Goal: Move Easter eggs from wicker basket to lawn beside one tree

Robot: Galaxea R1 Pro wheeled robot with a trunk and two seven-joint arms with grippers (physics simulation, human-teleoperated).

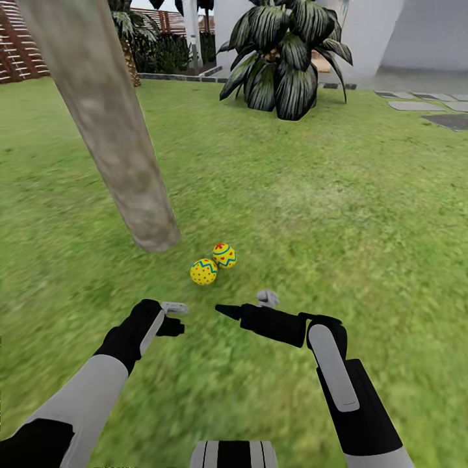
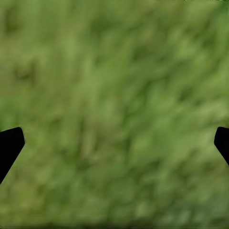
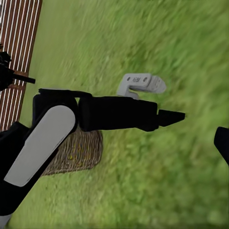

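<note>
Facing a tree (image 1: 107, 123) on the lawn (image 1: 338, 214). At the foot of its trunk, on the grass just right of it: near egg (image 1: 203, 272) and far egg (image 1: 224, 255), side by side. Low over the grass short of these 2: left gripper (image 1: 174, 317), spread wide and empty, and right gripper (image 1: 246, 304), fingers also apart, holding nothing. From the right wrist, behind the left arm: basket (image 3: 78, 152) on the grass close by, a fence (image 3: 19, 52) far off; contents too blurred to tell.
</note>
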